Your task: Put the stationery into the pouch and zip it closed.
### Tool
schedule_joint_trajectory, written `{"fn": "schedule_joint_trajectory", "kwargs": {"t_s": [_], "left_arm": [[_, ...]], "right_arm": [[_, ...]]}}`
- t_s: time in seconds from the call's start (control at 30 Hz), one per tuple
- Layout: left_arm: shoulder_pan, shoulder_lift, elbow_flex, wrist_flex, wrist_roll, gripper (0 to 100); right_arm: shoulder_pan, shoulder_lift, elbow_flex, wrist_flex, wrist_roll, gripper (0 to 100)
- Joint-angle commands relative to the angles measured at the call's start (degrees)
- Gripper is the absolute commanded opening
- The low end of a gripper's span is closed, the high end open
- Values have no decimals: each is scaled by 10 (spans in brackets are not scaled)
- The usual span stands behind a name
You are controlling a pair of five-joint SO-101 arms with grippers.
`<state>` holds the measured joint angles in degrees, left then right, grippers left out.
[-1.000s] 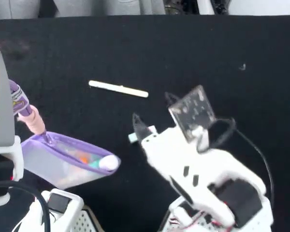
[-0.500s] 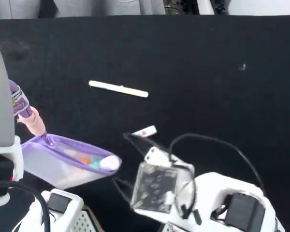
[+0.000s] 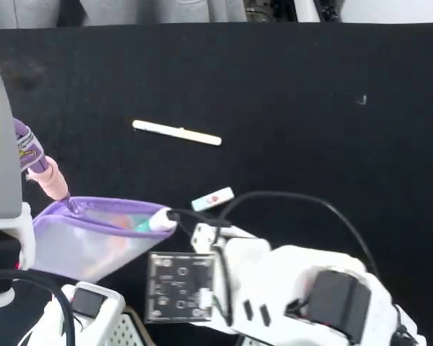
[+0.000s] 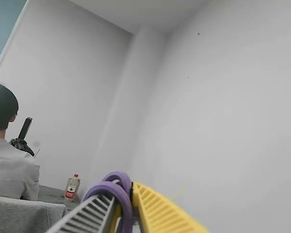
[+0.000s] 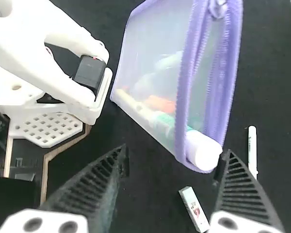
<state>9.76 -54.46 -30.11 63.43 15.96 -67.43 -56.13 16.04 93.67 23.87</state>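
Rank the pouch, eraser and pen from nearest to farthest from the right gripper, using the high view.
1. Pouch: its rounded end sits at the right gripper, on the left arm's side.
2. Eraser: just beyond the gripper.
3. Pen: farthest, well behind both.

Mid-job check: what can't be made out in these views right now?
Pouch contents: right wrist view, blurred behind the translucent wall; items indistinct.
Zip end: right wrist view, cut off by the picture edge.
Right tool: high view, largely covered by its own arm.
Eraser print: high view, too small.
How deep left tool clamps purple strap: left wrist view, cut off by the picture edge.
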Motion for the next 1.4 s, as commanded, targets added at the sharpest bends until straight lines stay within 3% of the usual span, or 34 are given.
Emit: {"fn": "schedule_joint_trajectory", "kwargs": {"t_s": [0.0,0.17,0.4,0.87,1.13,1.37], "left_arm": [[1,0,0,-1,-2,30],[2,0,0,0,-2,30],[2,0,0,0,-2,30],[2,-1,38,-3,-2,30],[2,-1,39,-15,-2,30],[0,-1,38,-35,-5,30]], "right_arm": [[-4,29,-30,-13,48,265],[98,63,-49,-15,121,193],[190,87,-102,-14,136,243],[131,136,-78,-18,136,249],[80,131,-142,72,129,248],[79,129,-87,74,122,248]]}}
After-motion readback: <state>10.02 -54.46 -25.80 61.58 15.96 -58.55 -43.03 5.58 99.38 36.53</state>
